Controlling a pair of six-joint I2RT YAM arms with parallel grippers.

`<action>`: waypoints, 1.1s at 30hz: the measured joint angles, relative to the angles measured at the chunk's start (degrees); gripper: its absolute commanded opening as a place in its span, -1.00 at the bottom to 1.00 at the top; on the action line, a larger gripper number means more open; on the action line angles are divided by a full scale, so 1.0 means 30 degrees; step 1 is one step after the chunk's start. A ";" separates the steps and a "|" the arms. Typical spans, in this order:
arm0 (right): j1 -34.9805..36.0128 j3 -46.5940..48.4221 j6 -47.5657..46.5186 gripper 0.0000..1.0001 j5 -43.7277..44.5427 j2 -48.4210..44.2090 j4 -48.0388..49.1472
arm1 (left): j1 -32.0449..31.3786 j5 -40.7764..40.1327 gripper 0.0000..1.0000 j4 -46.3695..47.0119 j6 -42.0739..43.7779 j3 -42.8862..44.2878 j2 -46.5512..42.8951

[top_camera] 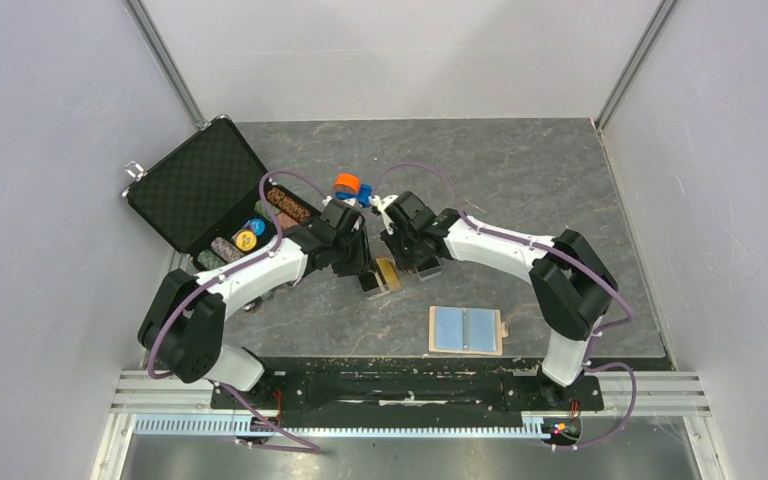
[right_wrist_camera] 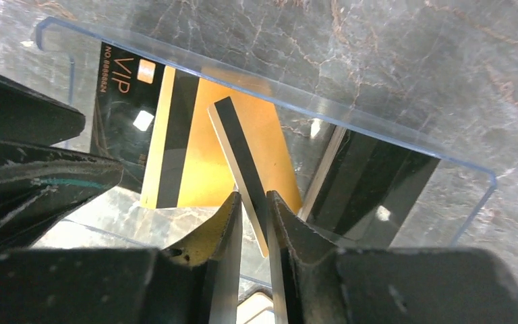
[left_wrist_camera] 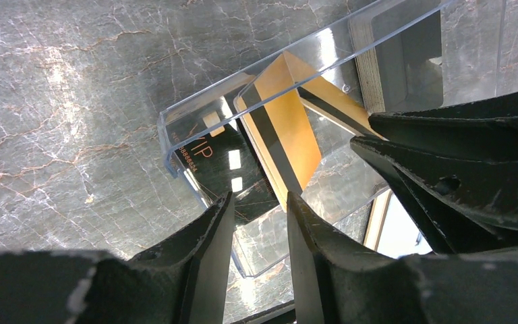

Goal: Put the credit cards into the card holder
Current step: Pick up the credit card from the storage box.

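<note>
Bright, even light; white glare patches on the clear box (left_wrist_camera: 209,118)

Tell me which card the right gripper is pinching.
The gold card tilted up on edge, black stripe showing; the right gripper pinches it. The other gold card and black VIP card lie flat.

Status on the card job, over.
Right claw pinching gold card edge-on at clear box. Left claw astride box wall, grip unclear. Card holder open near the bases, nothing between.
</note>
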 measured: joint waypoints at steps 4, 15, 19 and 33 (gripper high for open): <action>0.0707 0.0831 -0.0787 -0.62 0.2127 0.0641 -0.0568 | -0.0058 0.0007 -0.12 -0.0007 0.0000 0.0000 0.0000; 0.0605 0.0889 -0.1610 -1.00 0.2980 0.2200 -0.1137 | -0.0087 0.0022 -0.11 -0.0386 0.0007 0.0000 -0.0481; 0.0605 0.0889 -0.1464 -1.00 0.2805 0.1909 -0.1282 | -0.0087 0.0036 -0.11 -0.0663 0.0007 0.0000 -0.1472; 0.0058 -0.3585 0.2630 -1.00 -0.0007 -0.7468 0.1610 | -0.0532 0.2747 0.16 -0.0503 -0.1508 -0.3235 -0.7868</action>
